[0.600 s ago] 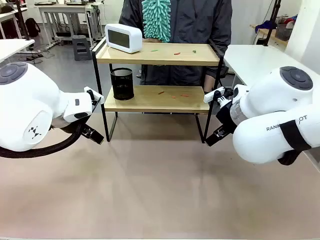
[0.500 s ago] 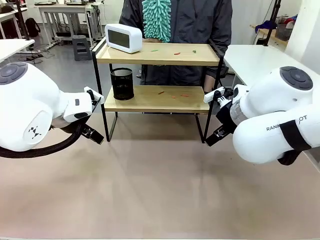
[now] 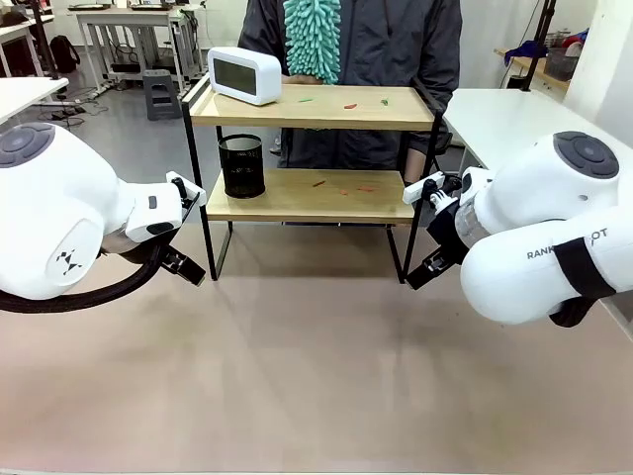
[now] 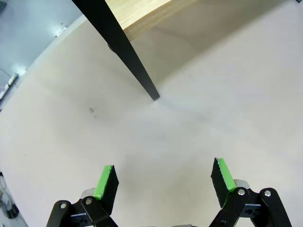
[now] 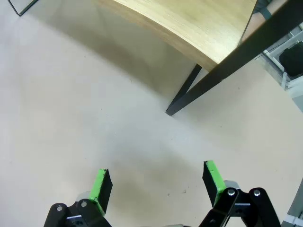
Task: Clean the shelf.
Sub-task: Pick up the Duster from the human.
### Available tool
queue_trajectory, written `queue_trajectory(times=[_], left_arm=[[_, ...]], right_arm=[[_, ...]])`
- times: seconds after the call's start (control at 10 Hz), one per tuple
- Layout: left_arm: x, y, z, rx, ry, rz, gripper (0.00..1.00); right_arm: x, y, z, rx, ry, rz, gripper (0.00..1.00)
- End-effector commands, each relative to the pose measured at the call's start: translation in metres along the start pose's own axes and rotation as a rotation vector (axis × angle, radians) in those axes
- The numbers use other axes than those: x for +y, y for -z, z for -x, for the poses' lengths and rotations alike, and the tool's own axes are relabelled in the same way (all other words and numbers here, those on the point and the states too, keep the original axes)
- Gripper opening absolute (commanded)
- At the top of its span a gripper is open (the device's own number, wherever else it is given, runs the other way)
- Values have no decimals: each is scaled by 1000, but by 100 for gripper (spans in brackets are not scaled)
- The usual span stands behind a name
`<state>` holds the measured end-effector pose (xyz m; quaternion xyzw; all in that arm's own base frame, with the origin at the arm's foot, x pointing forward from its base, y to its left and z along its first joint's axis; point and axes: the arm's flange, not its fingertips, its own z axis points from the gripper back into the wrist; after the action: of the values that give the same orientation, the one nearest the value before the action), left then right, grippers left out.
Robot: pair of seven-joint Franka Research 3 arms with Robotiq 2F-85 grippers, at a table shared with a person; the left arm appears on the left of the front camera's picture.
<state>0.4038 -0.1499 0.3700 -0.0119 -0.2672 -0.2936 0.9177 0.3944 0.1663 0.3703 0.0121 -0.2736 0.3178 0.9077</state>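
Still wide, empty jaws left and right beside the shelf (image 3: pixel 316 121); teal duster (image 3: pixel 313 40) a touch rightward.

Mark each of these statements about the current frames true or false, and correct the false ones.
1. The left tool and the right tool are both open and empty. True.
2. The white clock stands on the lower board of the shelf. False: it stands on the top board, at its left end.
3. Small scraps lie on both boards. True.
4. The black mesh cup lies tipped on its side. False: it stands upright on the lower board, at the left end.
5. A teal duster hangs in front of the person behind the shelf. True.
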Motion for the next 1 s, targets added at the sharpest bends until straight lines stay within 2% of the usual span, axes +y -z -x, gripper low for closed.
queue_trajectory(times=[0.0,0.5,0.6,0.7,0.8,0.9], left_arm=[[0,0,0,0,1,0,100],[0,0,0,0,0,0,100],[-21,-28,-11,17,127,131,100],[-31,-69,-15,17,147,242,100],[-32,-120,-13,43,91,371,100],[-20,-168,1,-26,43,421,100]], right_arm=[[0,0,0,0,1,0,100],[0,0,0,0,0,0,100],[10,-34,-16,76,-2,-43,100],[13,-84,-22,54,86,-141,100],[6,-141,-17,9,288,-130,100],[-9,-202,6,-68,412,-258,100]])
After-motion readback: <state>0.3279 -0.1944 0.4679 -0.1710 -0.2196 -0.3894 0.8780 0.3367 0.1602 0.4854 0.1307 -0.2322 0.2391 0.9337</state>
